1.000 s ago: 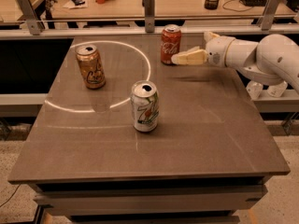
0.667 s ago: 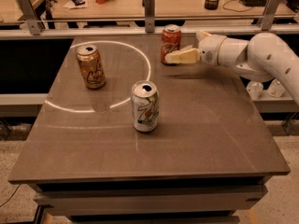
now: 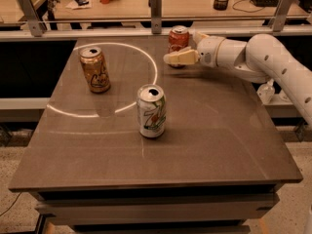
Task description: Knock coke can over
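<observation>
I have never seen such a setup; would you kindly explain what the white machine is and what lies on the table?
The white machine is a robot arm reaching in from the right; its tip is a pincer, the grasping part. The single view looks down on a brown table from its front. Three cans stand upright on it: a red coke can at the far edge, a gold-brown can at the left, and a white and green 7-Up can near the middle. The pincer is right at the coke can, across its lower part. It does not hold the can yet.
</observation>
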Action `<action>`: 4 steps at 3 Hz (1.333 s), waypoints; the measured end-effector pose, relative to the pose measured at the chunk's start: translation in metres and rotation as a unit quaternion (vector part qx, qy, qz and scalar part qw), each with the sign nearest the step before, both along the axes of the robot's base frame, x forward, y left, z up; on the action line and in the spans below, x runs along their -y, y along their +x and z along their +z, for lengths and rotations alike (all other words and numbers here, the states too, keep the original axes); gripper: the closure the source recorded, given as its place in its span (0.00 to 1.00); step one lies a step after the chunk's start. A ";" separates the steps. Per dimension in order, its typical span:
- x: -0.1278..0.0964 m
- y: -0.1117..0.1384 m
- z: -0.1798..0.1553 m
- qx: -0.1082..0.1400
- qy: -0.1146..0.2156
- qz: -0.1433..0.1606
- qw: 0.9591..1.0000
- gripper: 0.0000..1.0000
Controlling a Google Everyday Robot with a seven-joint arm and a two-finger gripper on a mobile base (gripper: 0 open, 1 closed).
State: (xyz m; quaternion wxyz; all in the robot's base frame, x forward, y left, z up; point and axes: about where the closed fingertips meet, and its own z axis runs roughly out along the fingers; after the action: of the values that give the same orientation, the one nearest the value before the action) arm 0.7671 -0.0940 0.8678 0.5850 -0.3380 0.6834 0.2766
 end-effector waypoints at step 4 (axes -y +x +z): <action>0.007 -0.008 0.035 0.025 -0.036 0.030 0.999 0.93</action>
State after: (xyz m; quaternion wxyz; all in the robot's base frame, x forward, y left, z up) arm 0.7595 -0.1012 0.9031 0.5805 -0.3862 0.6676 0.2612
